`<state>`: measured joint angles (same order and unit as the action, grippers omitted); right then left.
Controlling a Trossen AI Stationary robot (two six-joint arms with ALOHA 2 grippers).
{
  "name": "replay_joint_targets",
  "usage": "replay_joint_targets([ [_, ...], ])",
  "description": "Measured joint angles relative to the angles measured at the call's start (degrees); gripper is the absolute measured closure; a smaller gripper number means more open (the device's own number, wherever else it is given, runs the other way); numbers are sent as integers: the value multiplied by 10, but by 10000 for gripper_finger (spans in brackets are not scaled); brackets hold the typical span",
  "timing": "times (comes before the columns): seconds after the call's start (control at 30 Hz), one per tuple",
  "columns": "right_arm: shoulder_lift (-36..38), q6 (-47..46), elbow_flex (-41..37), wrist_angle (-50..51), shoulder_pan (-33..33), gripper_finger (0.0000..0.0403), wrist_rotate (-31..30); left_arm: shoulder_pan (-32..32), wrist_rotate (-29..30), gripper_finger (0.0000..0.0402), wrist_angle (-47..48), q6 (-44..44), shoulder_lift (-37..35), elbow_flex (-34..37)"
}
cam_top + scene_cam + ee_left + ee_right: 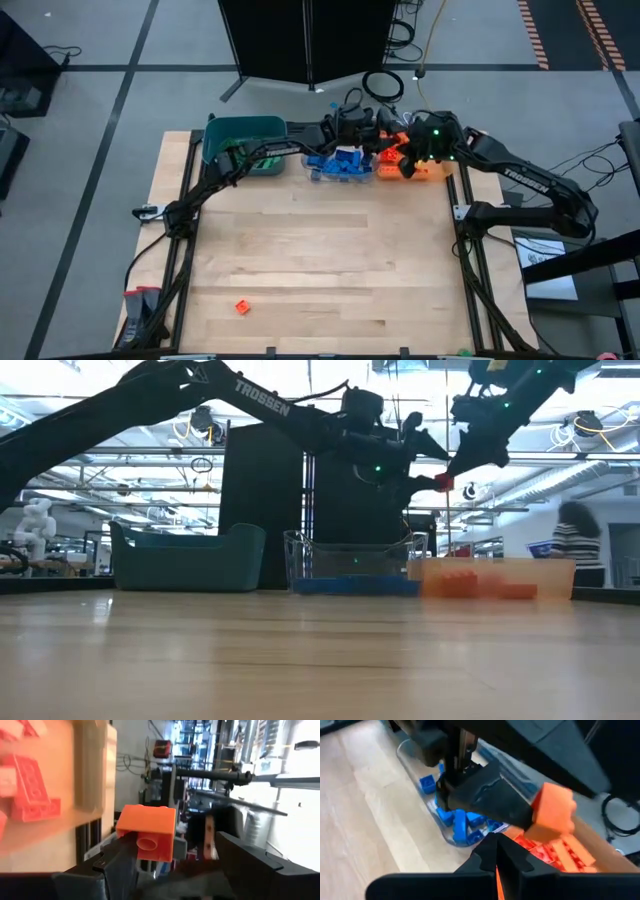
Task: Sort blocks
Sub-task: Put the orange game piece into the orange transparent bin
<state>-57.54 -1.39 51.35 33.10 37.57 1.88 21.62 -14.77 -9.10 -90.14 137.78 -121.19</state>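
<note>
Above the orange plastic bin point(497, 578), the left gripper point(172, 857) has its jaws part open, with a small orange studded brick point(147, 831) stuck on one fingertip
Right gripper point(496, 851), jaws shut and empty, hovers close; a bump might knock the brick onto the surface point(320, 260)

High view: overhead, straight down, takes in the whole table point(320, 250) and both arms. Low view: at tabletop height, level across toward the bins point(350, 565) and room. Left wrist view: close, sideways past an orange block point(147, 832). Right wrist view: close, down onto the bins point(455, 825). All four share the bins.
</note>
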Motion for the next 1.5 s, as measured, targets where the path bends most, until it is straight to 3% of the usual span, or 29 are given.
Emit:
replay_joint_targets([
  [0.17,-34,17,0,-6,0,403,7,-9,-1,135,4,1,1,0],
  [0.33,-55,21,0,-13,0,403,-25,-7,5,135,11,6,2,0],
  [0.5,-44,23,-1,-3,4,403,-78,-5,-10,135,3,7,2,0],
  [0.83,-16,29,0,20,50,403,-81,-4,-24,135,6,10,1,-1],
  [0.93,-5,30,0,32,52,403,-76,-1,-33,135,7,48,1,-1],
  [1.07,36,32,6,46,51,403,-41,3,-142,135,-42,151,0,-1],
  [1.23,124,33,46,116,48,403,-30,-5,-415,135,-162,202,-6,-1],
  [1.33,176,33,75,173,46,403,-30,-45,-565,135,-191,204,-29,0],
  [1.5,251,8,102,237,46,403,-30,-138,-606,135,-188,208,-77,-1],
])
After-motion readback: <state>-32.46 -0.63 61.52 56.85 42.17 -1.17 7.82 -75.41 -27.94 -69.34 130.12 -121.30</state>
